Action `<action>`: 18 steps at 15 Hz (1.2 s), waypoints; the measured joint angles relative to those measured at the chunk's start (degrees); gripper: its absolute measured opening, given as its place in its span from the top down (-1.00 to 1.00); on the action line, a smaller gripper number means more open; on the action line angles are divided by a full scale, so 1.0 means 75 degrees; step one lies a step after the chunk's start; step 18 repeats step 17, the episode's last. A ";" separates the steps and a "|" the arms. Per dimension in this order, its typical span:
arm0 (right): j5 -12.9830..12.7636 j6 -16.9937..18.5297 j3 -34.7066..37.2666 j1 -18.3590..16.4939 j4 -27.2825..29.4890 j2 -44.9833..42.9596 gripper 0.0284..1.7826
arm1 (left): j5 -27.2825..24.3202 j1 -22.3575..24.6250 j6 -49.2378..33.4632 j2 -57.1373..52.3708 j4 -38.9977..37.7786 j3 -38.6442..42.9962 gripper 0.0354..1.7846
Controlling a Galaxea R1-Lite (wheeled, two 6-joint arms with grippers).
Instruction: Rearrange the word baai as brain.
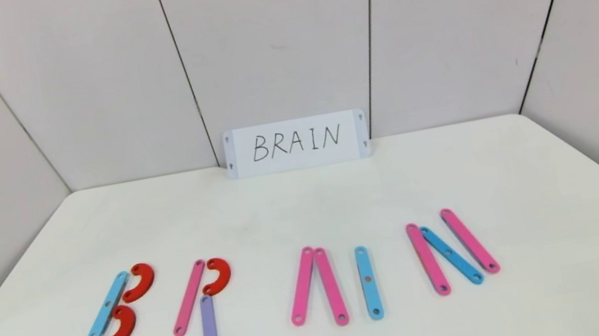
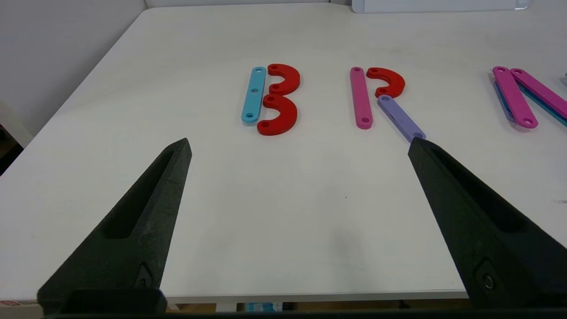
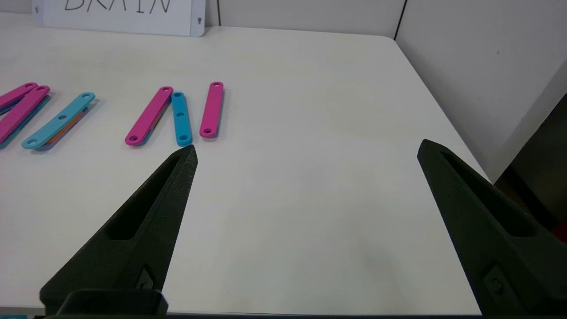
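Observation:
Flat plastic pieces on the white table (image 1: pixel 306 204) read as brain; no word baai shows. B is a blue strip (image 1: pixel 107 307) with two red curves (image 1: pixel 138 281). R is a pink strip (image 1: pixel 189 298), a red curve (image 1: pixel 216 275) and a purple strip (image 1: pixel 208 323). Two leaning pink strips (image 1: pixel 303 285) make A, one blue strip (image 1: pixel 368 282) makes I, and N (image 1: pixel 451 255) is pink, blue, pink. My left gripper (image 2: pixel 299 141) hangs open and empty over the near edge before B and R. My right gripper (image 3: pixel 308 146) stands open and empty on the near right, beside N (image 3: pixel 180 117).
A white card handwritten BRAIN (image 1: pixel 296 143) leans against the back wall at the table's far edge. Grey wall panels close in the back and both sides. The table's near edge (image 2: pixel 310 294) lies just under the left gripper. Neither arm shows in the head view.

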 joint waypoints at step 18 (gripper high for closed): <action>-0.0023 -0.0008 0.0000 0.0000 0.0007 0.0000 -0.95 | 0.0000 0.0000 0.0000 0.0000 0.0000 0.0000 -0.93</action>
